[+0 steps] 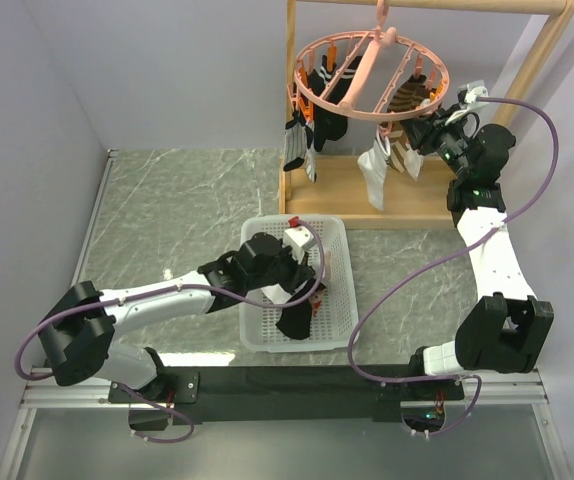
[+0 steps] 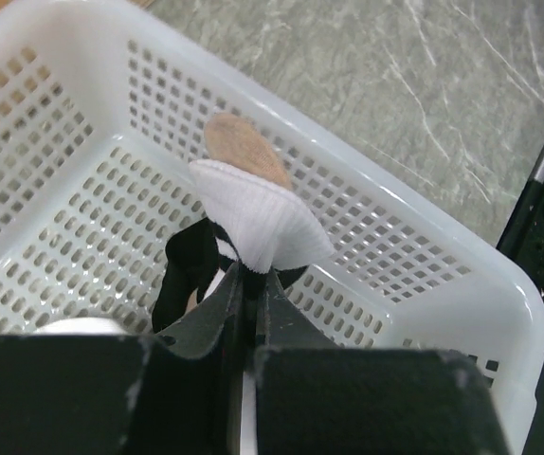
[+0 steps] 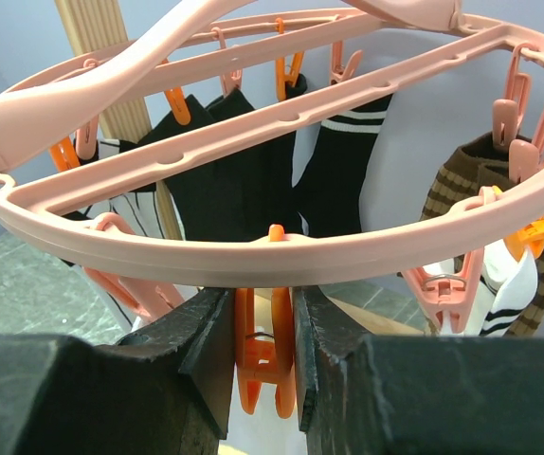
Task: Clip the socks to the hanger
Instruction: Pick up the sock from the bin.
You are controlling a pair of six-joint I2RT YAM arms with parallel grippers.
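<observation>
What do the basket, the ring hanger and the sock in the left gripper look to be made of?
Basket: white moulded plastic, slightly glossy, walls pierced with slots. Ring hanger: smooth pink plastic, moulded spokes, satin sheen. Sock: soft white ribbed knit, probably cotton blend; it creases limply where the left gripper pinches it.

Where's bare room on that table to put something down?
Bare marble table stretches between the left wall and the white basket, beyond the left arm. A narrower strip separates basket and right arm. Crowded: the wooden rack under the hanging socks.
</observation>
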